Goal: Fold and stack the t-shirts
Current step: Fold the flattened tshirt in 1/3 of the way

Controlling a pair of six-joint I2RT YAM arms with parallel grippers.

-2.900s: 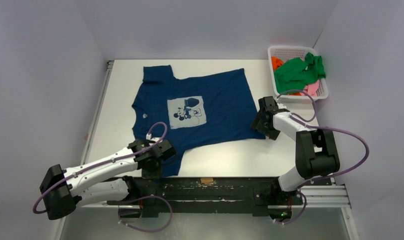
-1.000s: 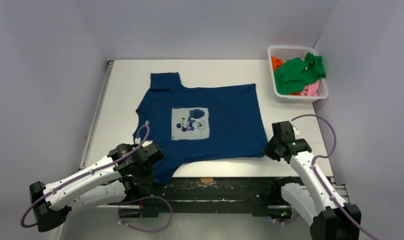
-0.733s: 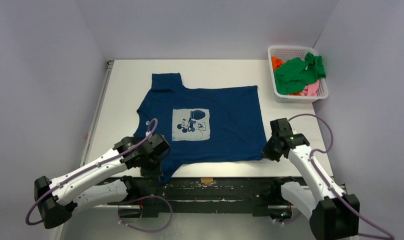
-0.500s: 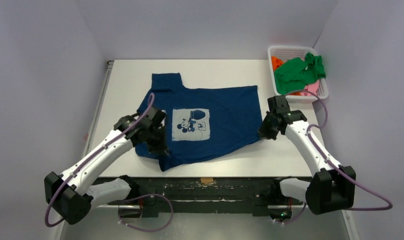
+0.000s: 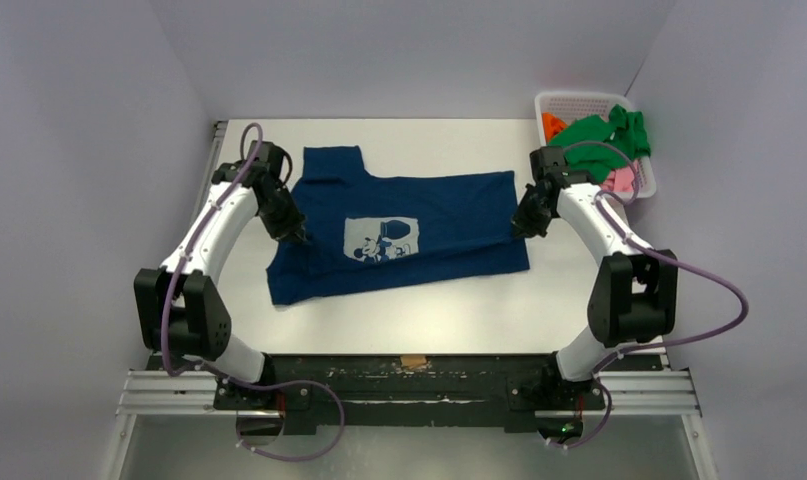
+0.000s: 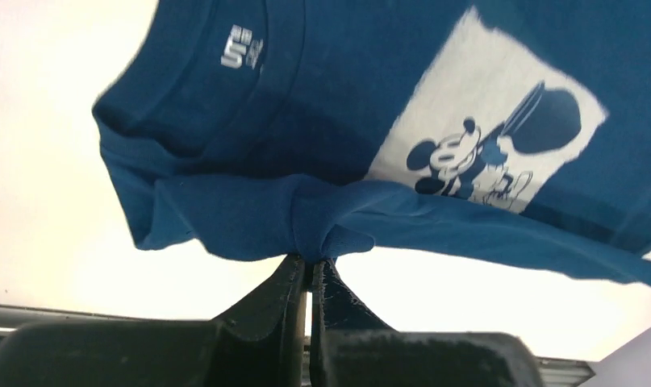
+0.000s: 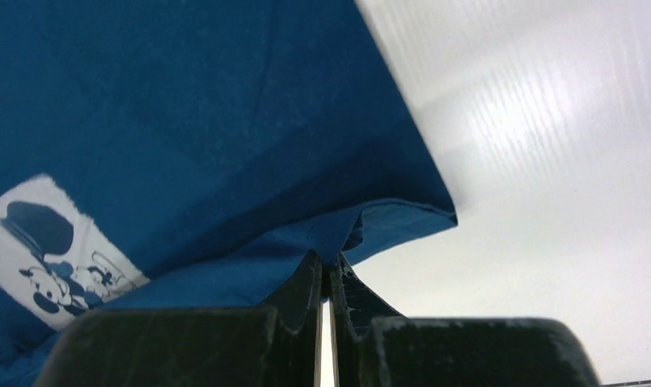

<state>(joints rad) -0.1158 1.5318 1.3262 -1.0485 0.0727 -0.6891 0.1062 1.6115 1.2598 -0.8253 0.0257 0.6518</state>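
A navy blue t-shirt point(image 5: 419, 215) with a pale cartoon chest print point(image 5: 381, 239) lies across the middle of the white table, its near half lifted and carried over the far half. My left gripper point(image 5: 291, 236) is shut on the shirt's near sleeve. My right gripper point(image 5: 519, 226) is shut on the shirt's right hem corner point(image 7: 362, 230). Both pinches hold a small bunch of blue cloth between the fingertips. More t-shirts, green point(image 5: 599, 140), orange point(image 5: 551, 124) and pink point(image 5: 624, 178), sit piled in the basket.
A white lattice basket point(image 5: 579, 100) stands at the table's far right corner. The table's left rail point(image 5: 211, 160) runs along the left edge. A black base rail point(image 5: 409, 385) crosses the near edge, with a small tan tag point(image 5: 412, 360) on it.
Both arms have swung from the near edge toward the far side, carrying the shirt's near edge up and over. The lower part of the print is now covered.
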